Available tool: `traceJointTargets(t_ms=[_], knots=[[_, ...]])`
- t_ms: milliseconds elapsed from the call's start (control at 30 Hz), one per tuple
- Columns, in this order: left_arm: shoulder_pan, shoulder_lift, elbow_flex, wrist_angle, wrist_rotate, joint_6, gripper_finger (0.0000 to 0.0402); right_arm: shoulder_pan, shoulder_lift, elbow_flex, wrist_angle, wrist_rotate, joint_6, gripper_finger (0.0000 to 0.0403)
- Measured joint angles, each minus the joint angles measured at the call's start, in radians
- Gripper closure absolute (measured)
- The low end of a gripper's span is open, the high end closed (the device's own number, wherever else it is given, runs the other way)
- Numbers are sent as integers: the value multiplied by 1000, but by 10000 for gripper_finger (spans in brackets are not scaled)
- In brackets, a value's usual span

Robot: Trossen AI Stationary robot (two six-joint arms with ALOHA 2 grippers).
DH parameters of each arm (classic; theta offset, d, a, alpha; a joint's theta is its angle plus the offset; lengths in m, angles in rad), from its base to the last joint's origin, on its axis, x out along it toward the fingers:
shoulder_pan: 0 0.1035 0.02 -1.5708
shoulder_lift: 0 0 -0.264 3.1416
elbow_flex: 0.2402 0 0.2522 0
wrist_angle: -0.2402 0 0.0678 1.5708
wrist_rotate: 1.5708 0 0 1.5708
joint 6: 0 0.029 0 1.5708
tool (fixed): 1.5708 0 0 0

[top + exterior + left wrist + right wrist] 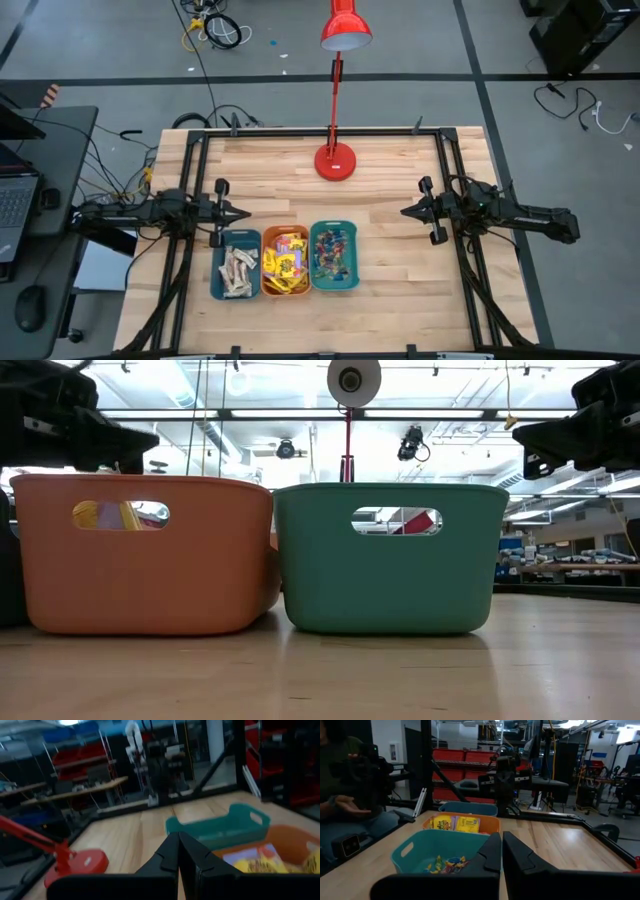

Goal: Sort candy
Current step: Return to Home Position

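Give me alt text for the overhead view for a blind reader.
Three bins stand in a row on a wooden table: a blue bin of pale bars, an orange bin of yellow packets, a teal bin of small colourful pieces. A red lamp stands behind them; the left hand and right hand hover shut on either side.

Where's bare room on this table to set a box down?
Bare wood: right of the teal plastic bin, under the raised right gripper. Also between the red lamp base and that bin. Crowded: front left, blue plastic bin and orange plastic bin by the left gripper.
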Motion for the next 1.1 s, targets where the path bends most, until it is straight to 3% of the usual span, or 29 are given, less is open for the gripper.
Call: traceJointTargets(t_ms=[133,367,1100], knots=[[0,0,0,61,0,-8,394,0,0,0,0,0,0,399],[0,0,0,-33,-2,-22,394,0,0,0,0,0,0,394],[0,2,0,-32,-1,-20,394,0,0,0,2,0,0,398]])
